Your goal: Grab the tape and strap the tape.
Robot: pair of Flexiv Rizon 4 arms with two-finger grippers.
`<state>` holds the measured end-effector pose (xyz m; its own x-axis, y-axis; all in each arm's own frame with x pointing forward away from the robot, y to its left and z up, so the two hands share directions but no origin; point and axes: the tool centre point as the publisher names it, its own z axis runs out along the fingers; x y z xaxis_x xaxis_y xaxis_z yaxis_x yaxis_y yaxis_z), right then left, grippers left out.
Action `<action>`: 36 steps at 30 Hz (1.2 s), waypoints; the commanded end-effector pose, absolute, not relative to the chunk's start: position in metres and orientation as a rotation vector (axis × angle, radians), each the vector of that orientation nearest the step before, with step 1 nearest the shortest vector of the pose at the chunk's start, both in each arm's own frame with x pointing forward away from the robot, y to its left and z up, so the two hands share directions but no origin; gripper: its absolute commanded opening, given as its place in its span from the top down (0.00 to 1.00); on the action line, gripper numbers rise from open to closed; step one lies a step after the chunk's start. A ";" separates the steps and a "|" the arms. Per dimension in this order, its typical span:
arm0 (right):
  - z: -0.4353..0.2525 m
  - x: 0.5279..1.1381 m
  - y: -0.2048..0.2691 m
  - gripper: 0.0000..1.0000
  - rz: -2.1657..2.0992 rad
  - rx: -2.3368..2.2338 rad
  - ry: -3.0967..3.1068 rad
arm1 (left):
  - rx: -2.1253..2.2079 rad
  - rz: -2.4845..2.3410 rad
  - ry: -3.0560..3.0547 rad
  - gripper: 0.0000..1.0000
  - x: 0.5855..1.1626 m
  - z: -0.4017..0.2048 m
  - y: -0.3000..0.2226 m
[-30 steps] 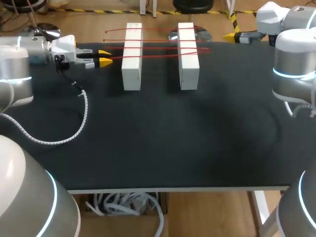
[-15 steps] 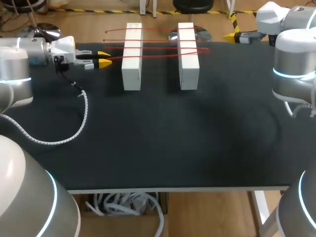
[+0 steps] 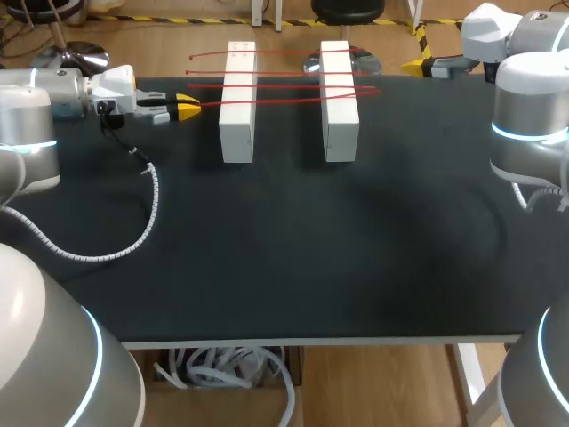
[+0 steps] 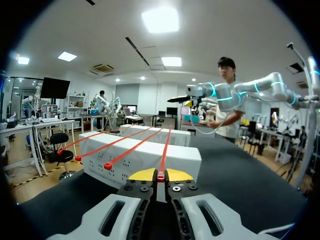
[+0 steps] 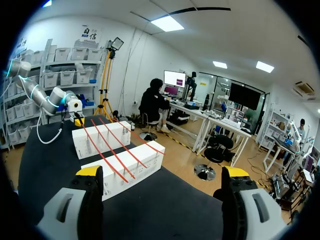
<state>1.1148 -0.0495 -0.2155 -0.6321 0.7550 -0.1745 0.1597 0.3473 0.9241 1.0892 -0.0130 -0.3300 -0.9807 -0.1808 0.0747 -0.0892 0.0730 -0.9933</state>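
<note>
Two long white blocks (image 3: 238, 102) (image 3: 339, 98) lie side by side at the table's far end, with several red straps laid across both. My left gripper (image 3: 188, 108) is just left of the left block, shut on the end of the nearest red strap (image 3: 289, 98). In the left wrist view that strap (image 4: 165, 150) runs from between the touching yellow tips (image 4: 161, 175) over the block (image 4: 145, 157). My right gripper (image 3: 416, 64) is at the far right edge, open and holding nothing. Its wide-apart tips (image 5: 162, 175) face both blocks (image 5: 125, 170).
A white coiled cable (image 3: 147, 218) from my left arm droops across the black table's (image 3: 311, 267) left part. The remaining red straps (image 3: 284, 73) rest loose on the blocks, their ends sticking out past the left block.
My left gripper's fingers, slightly apart before, have closed on the end of the nearest red strap. The right arm has not moved.
</note>
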 end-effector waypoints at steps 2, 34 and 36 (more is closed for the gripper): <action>-0.216 1.114 -0.050 0.00 1.288 0.794 2.015 | -0.278 -2.080 2.252 1.00 1.090 -0.331 -0.013; -0.216 1.114 -0.050 0.00 1.288 0.794 2.015 | -0.077 -2.280 2.047 1.00 1.081 -0.173 -0.058; -0.216 1.114 -0.050 0.00 1.288 0.794 2.015 | -0.076 -2.312 2.009 1.00 1.086 -0.161 -0.058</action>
